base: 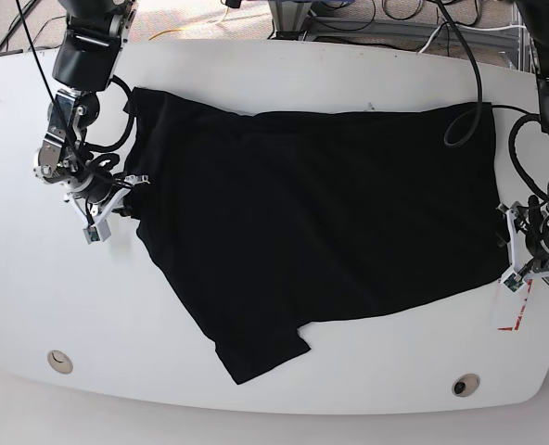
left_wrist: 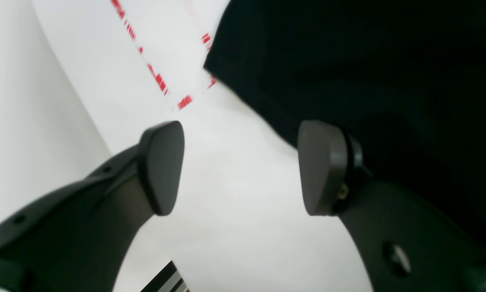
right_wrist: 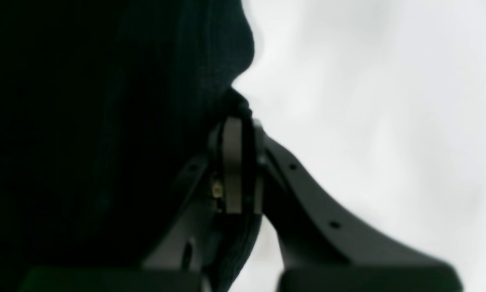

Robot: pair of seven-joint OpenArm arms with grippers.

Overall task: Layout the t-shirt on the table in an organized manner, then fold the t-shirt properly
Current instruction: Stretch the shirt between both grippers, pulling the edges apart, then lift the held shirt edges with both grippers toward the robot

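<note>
Base view showed one black t-shirt (base: 312, 213) spread across one white table (base: 256, 83), two robot arms, two small round holes in the tabletop, and one set of red tape marks (base: 516, 320) near the table's right edge. The shirt lay mostly flat over the middle of the table, reaching from the arm on the picture's left to the arm on the picture's right, with one short sleeve (base: 256, 348) pointing toward the near edge. One hole (base: 59, 361) sat near the near left corner and the other hole (base: 466, 383) near the near right corner, both clear of the cloth. The right arm, on the picture's left, reached down from the far left corner and bent inward, bringing the right gripper (base: 126, 190) against the shirt's left edge. In the right wrist view, that right gripper (right_wrist: 238, 121) had its two fingers pressed together with a fold of the black cloth (right_wrist: 105, 121) pinched between them. The left arm, on the picture's right, hung down along the right table edge with the left gripper (base: 516, 255) low beside the shirt's right hem, just above the tape marks. In the left wrist view, the left gripper (left_wrist: 240, 166) had its two pads spread apart with only bare white table (left_wrist: 234, 227) between them; the shirt's edge (left_wrist: 348, 61) lay just behind the right-hand pad (left_wrist: 320, 168), and the tape marks (left_wrist: 157, 79) ran off beyond it.
</note>
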